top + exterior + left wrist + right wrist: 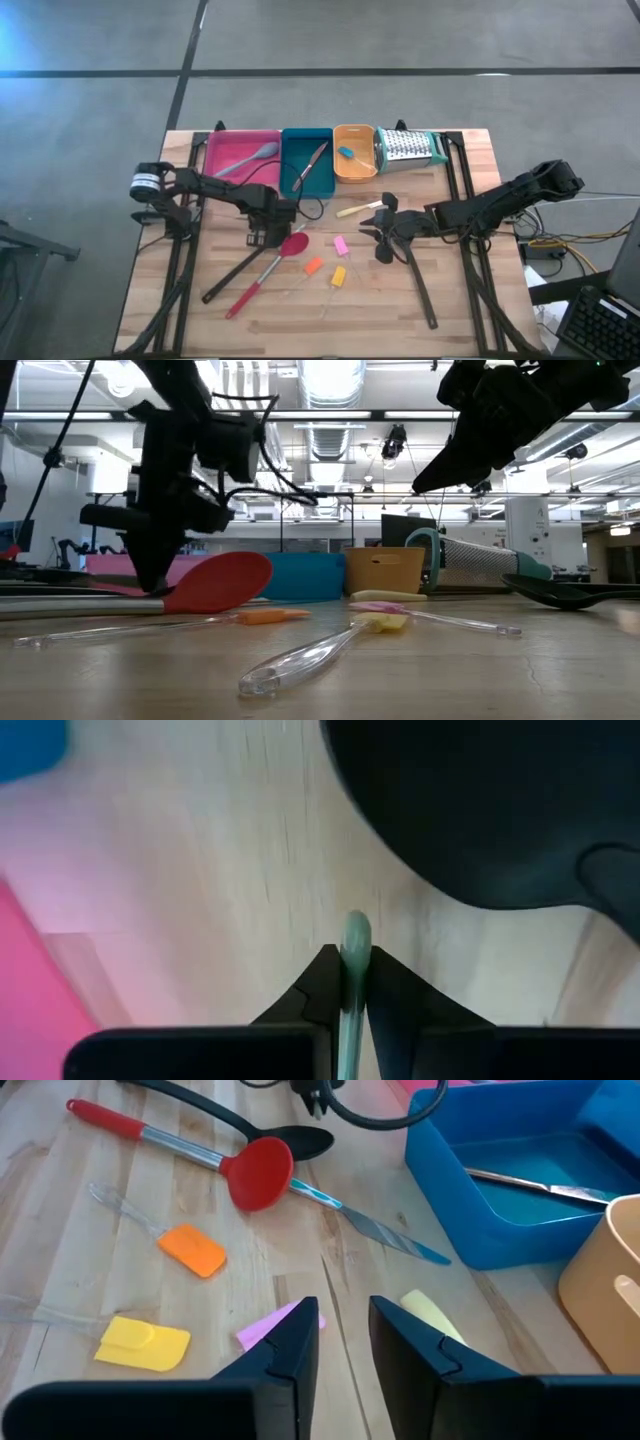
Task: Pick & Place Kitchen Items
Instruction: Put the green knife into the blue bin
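My left gripper (264,236) is low over the table, beside the red spoon (292,245) and the black ladle (240,268), and is shut on a thin pale green piece (354,945). Which utensil that piece belongs to I cannot tell. My right gripper (345,1342) is open and empty, raised above the pink piece (285,1326) and the pale yellow piece (430,1316). The black slotted turner (400,262) lies under my right arm. A knife (385,1232) lies on the wood with one end under the spoon's bowl. Orange (313,266) and yellow (338,276) pieces lie nearby. My left gripper pinches the thin pale green piece just behind its rounded end (355,932) between its two fingers. The piece runs along the fingers and its end sticks out past the fingertips. The fingers point down at the table, next to the ladle's bowl (480,810).
Along the far edge stand a pink tray (215,160) with a grey-blue spatula, a teal tray (290,180) with a knife, an orange tray (355,175) with a blue piece, and a metal grater (410,148). Bare wood shows at the near edge.
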Controlling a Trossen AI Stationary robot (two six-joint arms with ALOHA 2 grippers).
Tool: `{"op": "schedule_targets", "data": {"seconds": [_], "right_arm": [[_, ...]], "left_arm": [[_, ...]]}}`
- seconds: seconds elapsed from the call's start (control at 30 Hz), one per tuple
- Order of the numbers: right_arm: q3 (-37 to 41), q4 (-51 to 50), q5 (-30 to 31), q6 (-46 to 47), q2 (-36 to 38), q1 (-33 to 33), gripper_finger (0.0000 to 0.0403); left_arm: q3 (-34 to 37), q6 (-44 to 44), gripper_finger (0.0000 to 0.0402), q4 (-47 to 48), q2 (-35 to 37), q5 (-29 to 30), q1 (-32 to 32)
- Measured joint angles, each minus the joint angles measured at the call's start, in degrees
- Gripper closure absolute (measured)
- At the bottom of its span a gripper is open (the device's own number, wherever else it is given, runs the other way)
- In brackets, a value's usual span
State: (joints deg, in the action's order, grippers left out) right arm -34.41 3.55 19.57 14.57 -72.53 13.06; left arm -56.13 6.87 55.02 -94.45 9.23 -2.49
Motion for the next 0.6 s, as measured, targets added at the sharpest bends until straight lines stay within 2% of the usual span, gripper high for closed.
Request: {"op": "schedule_targets", "data": {"seconds": [0.37, 0.6], "right_arm": [[0.8, 0.0, 0.0, 0.0, 0.0, 0.0, 0.0326], [2.0, 0.0, 0.0, 0.7, 0.0, 0.0, 0.0334]], "left_arm": [[-9.9, 3.3, 0.0371, 1.1, 1.7, 3.8, 0.9], [-18.0, 5.8, 0.0371, 0.5, 4.8, 11.8, 3.4]]}}
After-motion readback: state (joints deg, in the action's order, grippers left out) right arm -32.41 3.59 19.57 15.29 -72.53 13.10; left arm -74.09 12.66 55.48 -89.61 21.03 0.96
